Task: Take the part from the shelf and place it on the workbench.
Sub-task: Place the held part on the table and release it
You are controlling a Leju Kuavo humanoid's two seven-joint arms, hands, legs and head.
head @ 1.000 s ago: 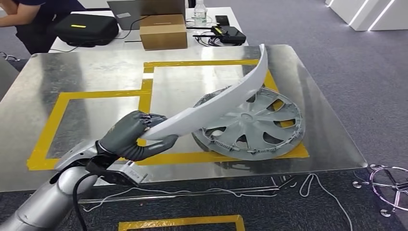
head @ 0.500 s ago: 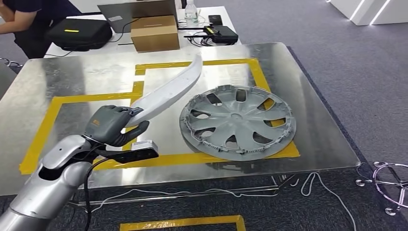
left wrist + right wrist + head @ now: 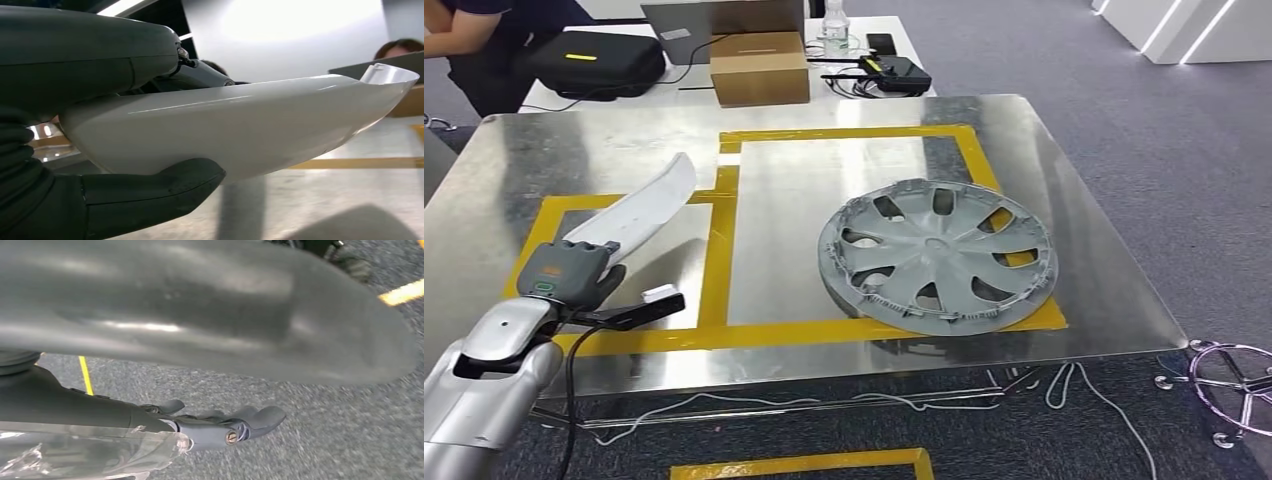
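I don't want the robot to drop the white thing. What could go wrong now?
The left hand grips the long white part only at one end, so the far end sticks out above the workbench; it might tip or slip from the fingers. It also hangs over the yellow tape, so it could land across the line instead of inside a box.

Glossy white plastic part (image 3: 634, 212); shiny metal workbench (image 3: 844, 210); matt grey hubcap (image 3: 937, 256).

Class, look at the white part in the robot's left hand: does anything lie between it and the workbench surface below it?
Nothing visible does. The left hand holds the white part over a bare patch of the workbench inside the yellow tape. The grey wheel cover lies well off to the side.
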